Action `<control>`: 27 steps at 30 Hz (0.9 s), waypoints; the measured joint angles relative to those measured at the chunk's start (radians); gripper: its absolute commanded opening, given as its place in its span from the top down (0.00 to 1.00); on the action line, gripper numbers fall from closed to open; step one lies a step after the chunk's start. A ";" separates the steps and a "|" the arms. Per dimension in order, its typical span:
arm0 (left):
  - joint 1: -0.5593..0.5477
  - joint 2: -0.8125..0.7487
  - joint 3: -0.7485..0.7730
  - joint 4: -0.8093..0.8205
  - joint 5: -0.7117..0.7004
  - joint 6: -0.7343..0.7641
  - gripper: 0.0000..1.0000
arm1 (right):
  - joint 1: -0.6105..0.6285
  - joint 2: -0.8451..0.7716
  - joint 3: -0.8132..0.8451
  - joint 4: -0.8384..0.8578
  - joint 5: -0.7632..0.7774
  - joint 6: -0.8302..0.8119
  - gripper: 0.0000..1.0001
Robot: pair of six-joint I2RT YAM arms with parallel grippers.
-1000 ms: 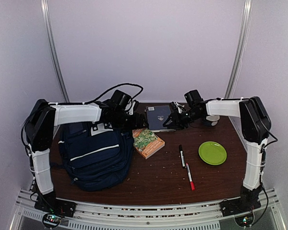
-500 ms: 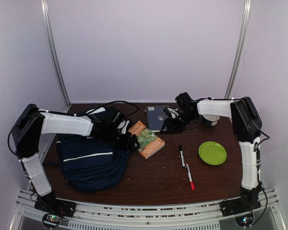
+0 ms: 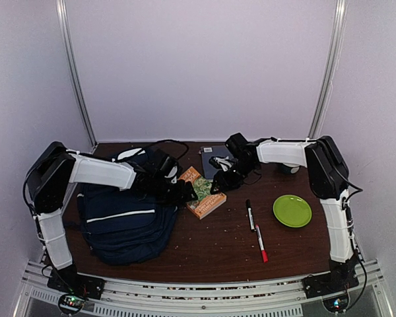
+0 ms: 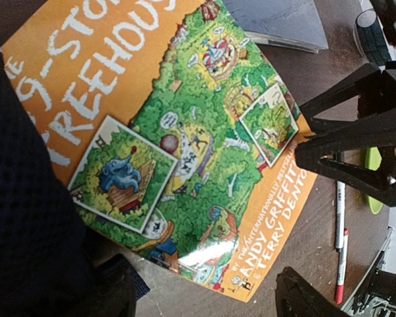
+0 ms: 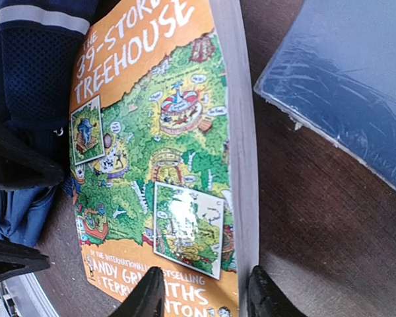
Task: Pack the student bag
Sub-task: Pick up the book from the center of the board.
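The bag is matt navy cloth, with open mesh weave on one panel. The book has a glossy paper cover that catches glare. The worktop is smooth dark wood, crumb-flecked. At 3 o'clock the plate looks like smooth green plastic.

Student bag lies flat on the near-left of the tabletop. Orange-and-green book sits just right of it. Left gripper is at the book's left edge, right gripper at its far-right edge. Dark notebook lies beyond the book. To the right: black marker, red-capped marker, green plate.
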 measured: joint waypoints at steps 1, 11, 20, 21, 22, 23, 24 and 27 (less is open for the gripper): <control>0.000 0.015 0.003 0.014 0.006 -0.011 0.25 | 0.000 0.000 0.000 0.000 0.000 -0.002 0.62; 0.000 0.045 0.004 0.040 0.027 -0.048 0.26 | -0.001 -0.002 -0.005 0.008 -0.037 0.015 0.74; 0.000 0.054 0.004 0.032 0.026 -0.052 0.26 | -0.010 -0.002 -0.017 0.026 -0.111 0.046 0.78; 0.000 0.054 0.004 0.031 0.025 -0.052 0.26 | -0.013 -0.002 -0.021 0.035 -0.135 0.054 0.77; 0.000 0.054 0.004 0.031 0.025 -0.052 0.26 | -0.014 -0.002 -0.025 0.047 -0.164 0.062 0.75; 0.000 0.054 0.004 0.031 0.025 -0.052 0.26 | -0.016 -0.002 -0.028 0.063 -0.195 0.074 0.74; 0.000 0.054 0.004 0.031 0.025 -0.051 0.26 | -0.016 -0.002 -0.029 0.074 -0.224 0.082 0.73; 0.000 0.054 0.004 0.031 0.025 -0.051 0.26 | -0.010 -0.002 -0.029 0.102 -0.296 0.101 0.73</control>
